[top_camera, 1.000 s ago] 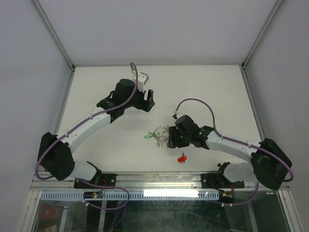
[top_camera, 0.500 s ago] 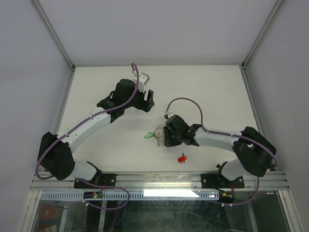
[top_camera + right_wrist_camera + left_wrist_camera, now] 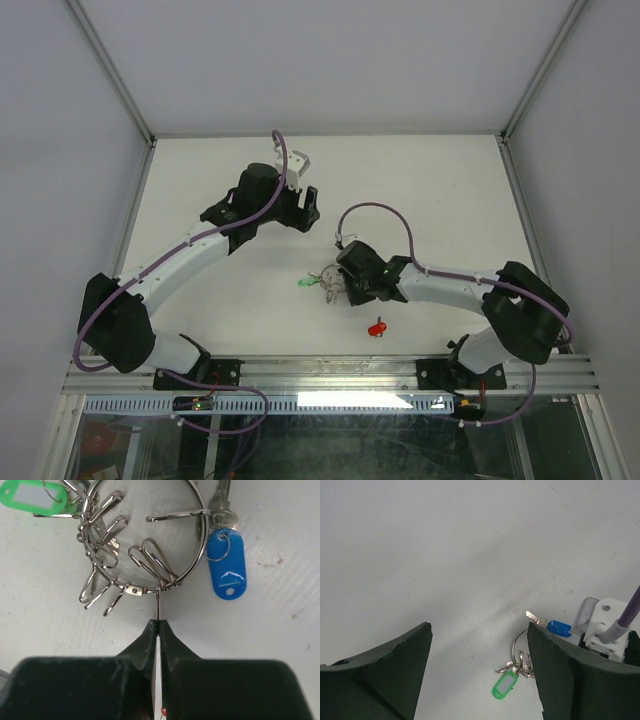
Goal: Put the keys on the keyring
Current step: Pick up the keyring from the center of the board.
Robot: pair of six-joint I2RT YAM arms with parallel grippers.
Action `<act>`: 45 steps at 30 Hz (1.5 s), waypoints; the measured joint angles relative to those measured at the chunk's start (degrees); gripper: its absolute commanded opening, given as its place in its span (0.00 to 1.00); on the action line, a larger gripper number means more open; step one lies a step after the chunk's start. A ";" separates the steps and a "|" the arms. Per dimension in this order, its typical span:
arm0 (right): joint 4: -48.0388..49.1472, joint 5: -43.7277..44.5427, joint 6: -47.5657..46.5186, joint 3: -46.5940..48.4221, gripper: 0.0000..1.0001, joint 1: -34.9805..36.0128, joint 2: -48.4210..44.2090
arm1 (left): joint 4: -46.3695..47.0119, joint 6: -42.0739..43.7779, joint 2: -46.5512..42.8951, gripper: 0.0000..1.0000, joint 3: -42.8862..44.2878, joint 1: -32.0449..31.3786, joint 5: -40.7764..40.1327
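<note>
Top view: we noted the keyring (image 3: pixel 330 281) at frame centre on the desk (image 3: pixel 200 170), with the green key (image 3: pixel 304 283) at its left edge and the red key (image 3: pixel 378 328) apart at lower right.
Left wrist: left end effector (image 3: pixel 479 630) gaped wide, keyring at lower right.
Right wrist: right end effector (image 3: pixel 157 626) was pinched tight on one wire clip of the keyring. The blue key (image 3: pixel 226 570) lay at the ring's right edge.

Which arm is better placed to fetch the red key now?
Probably left: the left gripper is open and empty; the right gripper is shut on the keyring. The red key lies loose.
</note>
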 measured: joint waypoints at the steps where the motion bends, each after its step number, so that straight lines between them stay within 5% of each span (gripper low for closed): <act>1: -0.87 0.39 -0.72 0.00 0.00 0.00 -0.63 | 0.00 0.02 0.00 0.75 -0.02 0.00 0.09; 21: -14.14 -1.49 -17.42 12.87 0.00 -1.22 -18.91 | 13.62 -0.55 -15.23 0.88 -9.90 0.72 7.82; 36: -21.11 -6.69 -23.52 22.43 0.00 -2.29 -22.38 | 29.68 -6.47 -21.68 0.84 -20.59 0.44 11.26; 45: -27.32 -10.64 -23.43 26.43 0.00 -3.13 -21.33 | 36.22 4.39 -30.67 0.79 -28.55 -8.48 13.64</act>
